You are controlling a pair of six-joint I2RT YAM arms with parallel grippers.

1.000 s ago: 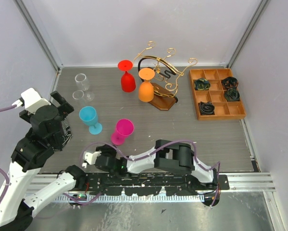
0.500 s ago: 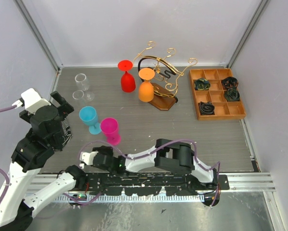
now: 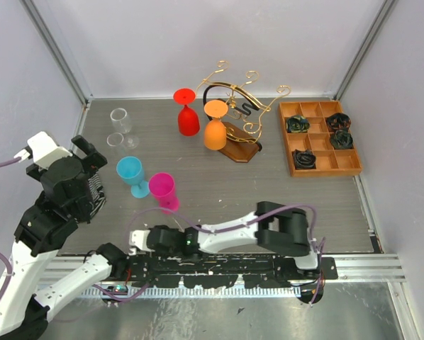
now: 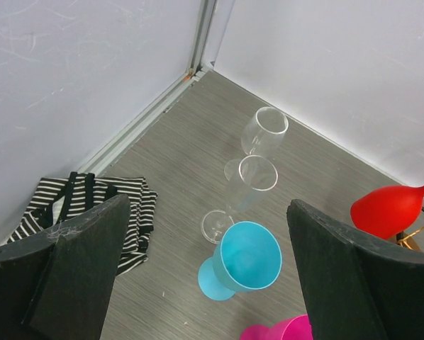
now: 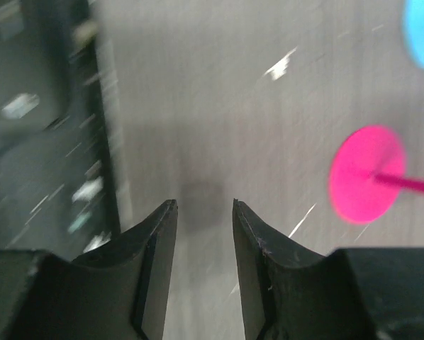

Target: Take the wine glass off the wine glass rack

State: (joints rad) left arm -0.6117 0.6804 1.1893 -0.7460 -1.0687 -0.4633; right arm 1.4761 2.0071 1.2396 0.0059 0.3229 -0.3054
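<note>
Orange glass (image 3: 214, 133) and red glass (image 3: 188, 120) hang foot-up on the rack (image 3: 237, 138) at the surface's (image 3: 269, 191) far edge, so you slide them off. Left tool (image 4: 208, 204) spread wide, empty. Right tool (image 5: 203, 205) narrowly parted, empty.

An orange-brown wooden tray (image 3: 336, 161) sat flat at the right side of the grey wood-grain table (image 3: 269, 188), close to the right wall (image 3: 410, 106). Thin partitions split it into small compartments. 4 dark coiled bundles lay in it, each in its own compartment: 2 down its left side (image 3: 297, 125) (image 3: 304, 159) and 2 down its right (image 3: 337, 121) (image 3: 342, 139). A black-and-white striped cloth (image 4: 141, 205) lay crumpled on the table's left edge, against the foot of the left wall (image 4: 70, 64).
</note>
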